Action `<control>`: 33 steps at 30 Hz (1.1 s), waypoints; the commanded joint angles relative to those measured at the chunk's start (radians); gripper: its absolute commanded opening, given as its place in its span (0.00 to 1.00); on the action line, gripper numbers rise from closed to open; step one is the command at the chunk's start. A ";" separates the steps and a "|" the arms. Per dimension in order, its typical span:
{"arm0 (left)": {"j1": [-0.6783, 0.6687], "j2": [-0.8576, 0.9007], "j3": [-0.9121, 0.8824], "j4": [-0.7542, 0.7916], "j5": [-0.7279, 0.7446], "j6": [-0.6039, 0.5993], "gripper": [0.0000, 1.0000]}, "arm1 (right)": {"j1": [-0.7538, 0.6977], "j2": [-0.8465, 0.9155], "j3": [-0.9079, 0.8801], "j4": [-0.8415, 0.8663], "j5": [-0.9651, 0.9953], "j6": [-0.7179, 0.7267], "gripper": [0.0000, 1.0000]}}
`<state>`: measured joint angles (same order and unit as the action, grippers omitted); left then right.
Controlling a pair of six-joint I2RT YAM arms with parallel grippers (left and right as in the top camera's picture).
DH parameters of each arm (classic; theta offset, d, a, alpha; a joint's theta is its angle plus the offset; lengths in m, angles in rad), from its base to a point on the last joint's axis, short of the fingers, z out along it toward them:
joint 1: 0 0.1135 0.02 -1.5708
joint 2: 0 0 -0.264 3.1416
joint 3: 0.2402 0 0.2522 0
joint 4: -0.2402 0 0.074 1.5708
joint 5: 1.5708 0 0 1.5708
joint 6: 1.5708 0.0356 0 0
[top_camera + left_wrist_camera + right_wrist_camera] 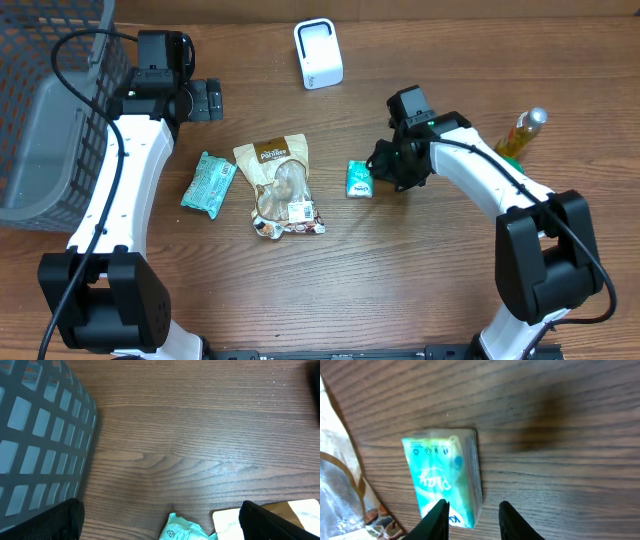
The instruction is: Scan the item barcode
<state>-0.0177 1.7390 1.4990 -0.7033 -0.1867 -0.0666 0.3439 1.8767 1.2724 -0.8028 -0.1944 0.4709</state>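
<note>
- The small teal tissue pack (359,179) lies flat on the table (430,290), right of middle, just right of the brown snack bag (280,185).
- The right gripper (385,172) sits at the pack's right end, jaws narrowly apart (one finger (440,517) overlaps the pack, nothing gripped).
- The white scanner (318,53) stands far back.
- The left gripper (212,99), spread wide and empty, sits far left beside the grey basket (40,110).

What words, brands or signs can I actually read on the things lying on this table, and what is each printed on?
"Play", in white script, as best it reads: small teal packet.
Row of tiny signs along that packet's end: too blurred to read.
Recycling triangle: crumpled teal wrapper.
Brand line and white sticker on the snack pouch: too small to read.
White scanner and bottle: no readable text.
</note>
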 commanded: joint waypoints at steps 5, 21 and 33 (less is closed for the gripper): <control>-0.003 -0.018 0.020 0.003 -0.003 0.022 0.99 | 0.034 -0.002 -0.044 0.071 -0.032 -0.005 0.30; -0.002 -0.018 0.020 0.003 -0.003 0.022 1.00 | 0.043 -0.002 -0.063 0.117 0.028 -0.004 0.31; -0.002 -0.018 0.020 0.003 -0.003 0.022 1.00 | 0.043 -0.002 -0.076 0.141 0.025 -0.001 0.30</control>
<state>-0.0177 1.7390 1.4990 -0.7033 -0.1867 -0.0666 0.3862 1.8767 1.2007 -0.6678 -0.1757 0.4706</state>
